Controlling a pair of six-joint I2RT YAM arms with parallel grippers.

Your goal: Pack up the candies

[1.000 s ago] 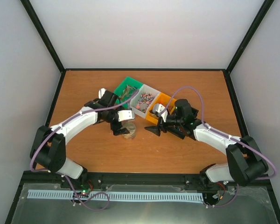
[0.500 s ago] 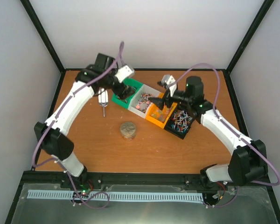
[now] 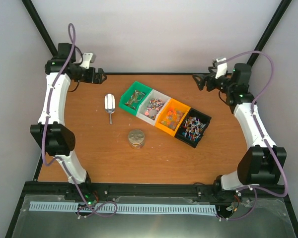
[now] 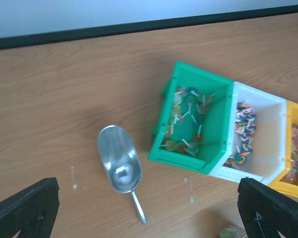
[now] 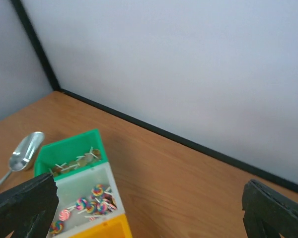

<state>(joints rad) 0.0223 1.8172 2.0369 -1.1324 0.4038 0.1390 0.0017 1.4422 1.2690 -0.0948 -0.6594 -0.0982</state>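
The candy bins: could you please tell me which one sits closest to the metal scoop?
The green bin at the row's left end; it alone lies beside the scoop, the other three farther right.

i see a matt wood-grain worktop (image 3: 89,146), a shiny smooth metal scoop (image 4: 120,165), and a glossy plastic green bin (image 4: 185,159).

A scoop (image 5: 24,151) lies beside the green bin (image 5: 64,148) holding candies (image 5: 78,161).

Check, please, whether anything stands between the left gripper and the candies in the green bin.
Nothing visible does. The left gripper hangs open over the table's far left corner, the candies lie uncovered in the green bin, and the scoop rests beside that bin.
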